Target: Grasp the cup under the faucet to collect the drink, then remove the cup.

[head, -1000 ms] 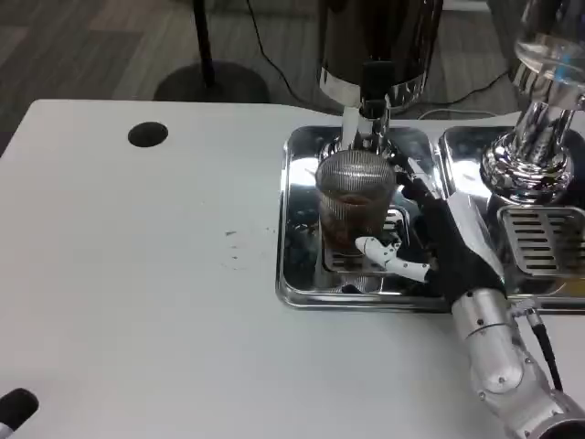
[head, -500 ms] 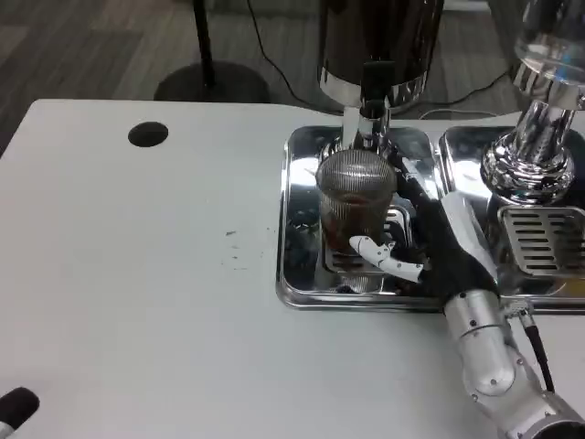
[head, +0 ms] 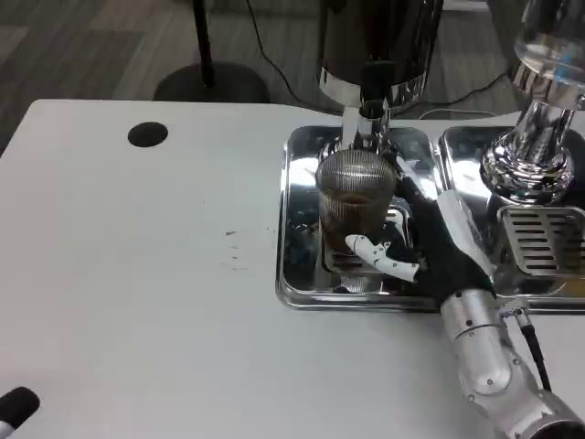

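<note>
No writing can be read anywhere. The ribbed clear glass cup (head: 355,203) with brown drink stands on the shiny steel drip tray (head: 294,229) near the table's far right edge, under the chrome faucet (head: 370,114). The right hand (head: 423,240) wraps its fingers around it. A second chrome dispenser (head: 537,137) stands at right.

You are looking at wide open room on the white table (head: 137,274) left of the steel drip tray (head: 291,229); a hand could be passing freely there. The faucet (head: 370,101) is hanging right over the cup (head: 355,197), blocking any approach from above. The right hand (head: 430,238) is occupying the tray's right side, touching the cup. Further right, the second dispenser's chrome base (head: 526,169) is crowding that flank. The left hand (head: 14,407) is sitting well apart at the near-left corner.
</note>
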Motion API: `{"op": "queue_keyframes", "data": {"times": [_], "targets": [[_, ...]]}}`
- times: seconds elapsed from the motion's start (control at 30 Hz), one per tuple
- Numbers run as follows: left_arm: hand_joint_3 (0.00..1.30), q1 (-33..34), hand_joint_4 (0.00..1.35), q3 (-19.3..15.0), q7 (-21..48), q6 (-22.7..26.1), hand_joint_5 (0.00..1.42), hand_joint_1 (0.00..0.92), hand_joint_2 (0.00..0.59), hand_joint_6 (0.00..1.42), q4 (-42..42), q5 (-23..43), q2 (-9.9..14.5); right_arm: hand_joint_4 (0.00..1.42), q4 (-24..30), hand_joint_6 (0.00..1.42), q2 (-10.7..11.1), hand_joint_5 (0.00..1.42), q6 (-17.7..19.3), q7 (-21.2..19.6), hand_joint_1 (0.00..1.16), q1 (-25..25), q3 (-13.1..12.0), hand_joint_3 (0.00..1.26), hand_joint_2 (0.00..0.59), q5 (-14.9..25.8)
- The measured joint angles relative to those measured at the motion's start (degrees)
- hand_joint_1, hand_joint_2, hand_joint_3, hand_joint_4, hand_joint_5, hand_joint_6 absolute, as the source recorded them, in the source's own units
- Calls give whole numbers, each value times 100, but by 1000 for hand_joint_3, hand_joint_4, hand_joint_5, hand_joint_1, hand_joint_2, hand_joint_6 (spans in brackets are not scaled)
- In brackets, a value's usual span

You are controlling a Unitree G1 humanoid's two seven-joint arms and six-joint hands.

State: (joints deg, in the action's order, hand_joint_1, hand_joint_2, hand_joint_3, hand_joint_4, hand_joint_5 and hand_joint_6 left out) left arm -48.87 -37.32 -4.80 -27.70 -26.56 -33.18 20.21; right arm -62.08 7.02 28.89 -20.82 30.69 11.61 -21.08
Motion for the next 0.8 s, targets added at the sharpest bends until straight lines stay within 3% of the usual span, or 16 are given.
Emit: {"op": "queue_keyframes", "data": {"times": [0.8], "targets": [[56,-61,0,-24,0,-161,0,0,61,0,16,10,-90,230,488,100,7,168,-126,-85,743,-295,15,161,217,-2]]}}
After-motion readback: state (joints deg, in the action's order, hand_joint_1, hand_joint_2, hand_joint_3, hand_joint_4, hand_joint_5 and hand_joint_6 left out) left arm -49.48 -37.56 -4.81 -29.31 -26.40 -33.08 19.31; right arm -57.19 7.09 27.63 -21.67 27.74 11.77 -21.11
